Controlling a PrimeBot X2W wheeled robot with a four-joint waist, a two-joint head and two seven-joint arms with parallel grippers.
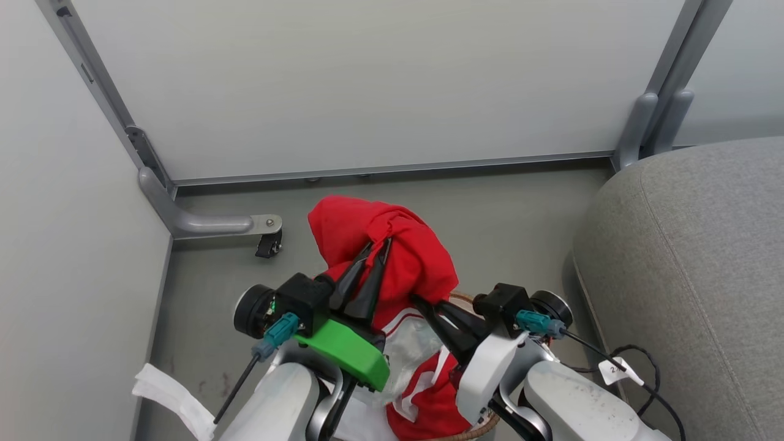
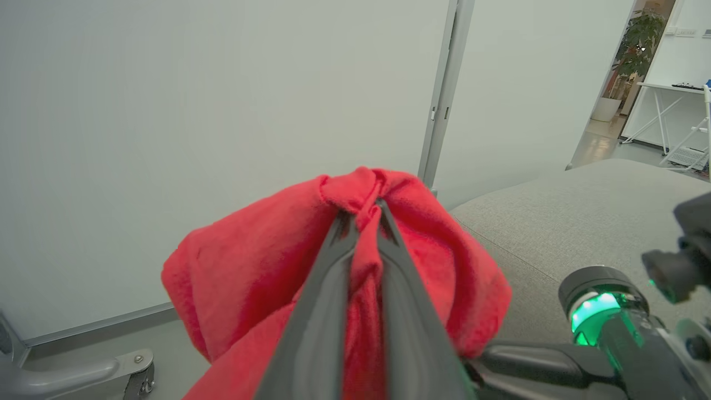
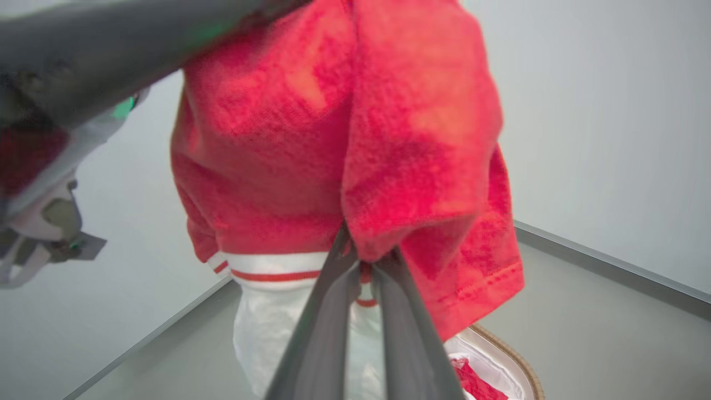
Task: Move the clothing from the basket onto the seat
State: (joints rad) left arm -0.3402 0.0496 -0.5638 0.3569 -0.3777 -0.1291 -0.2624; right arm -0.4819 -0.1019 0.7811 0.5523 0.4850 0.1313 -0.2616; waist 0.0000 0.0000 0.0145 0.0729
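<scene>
A bright red garment (image 1: 416, 257) with white stripe trim hangs lifted above the basket (image 1: 463, 298), whose brown woven rim peeks out beside it. My left gripper (image 1: 378, 246) is shut on a bunched fold at the garment's top (image 2: 250, 261). Lower down, my right gripper (image 1: 421, 303) is shut on the garment's right side, and the right wrist view has its fingers (image 3: 333, 311) pinching a red fold (image 3: 333, 139). Below them sits the basket (image 3: 522, 361) with more red clothing (image 3: 472, 383) on its white liner. The grey seat (image 1: 686, 275) lies to the right.
White partition walls stand ahead and to the left, with a metal foot and caster (image 1: 263, 236) on the grey floor. A white strip (image 1: 171, 392) lies at the lower left. A black cable with a tag (image 1: 618, 369) trails by the seat's edge.
</scene>
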